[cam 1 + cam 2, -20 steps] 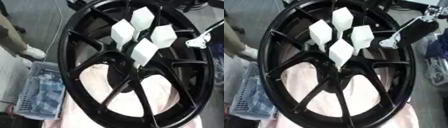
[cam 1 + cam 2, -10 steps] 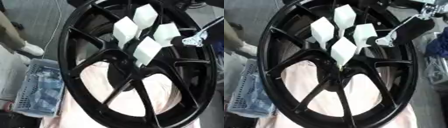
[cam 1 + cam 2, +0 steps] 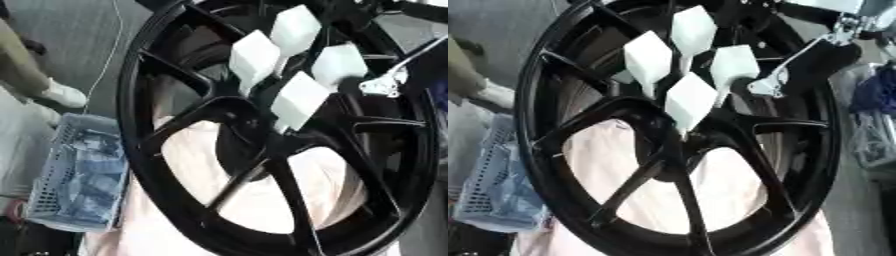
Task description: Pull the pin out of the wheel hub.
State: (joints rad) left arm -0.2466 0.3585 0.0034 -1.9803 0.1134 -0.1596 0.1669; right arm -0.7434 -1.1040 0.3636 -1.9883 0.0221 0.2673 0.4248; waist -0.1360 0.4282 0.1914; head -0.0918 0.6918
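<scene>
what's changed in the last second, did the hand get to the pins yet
The right hand has come in from the upper right toward the hub and now sits beside the rightmost white pin; whether it touches it I cannot tell. No pin has been pulled: all the white pins still stand in the black wheel. The whole view has also shifted, so the camera moved.

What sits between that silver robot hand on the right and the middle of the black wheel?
In the right eye view, white block-headed pins stand between the right hand and the hub.
</scene>
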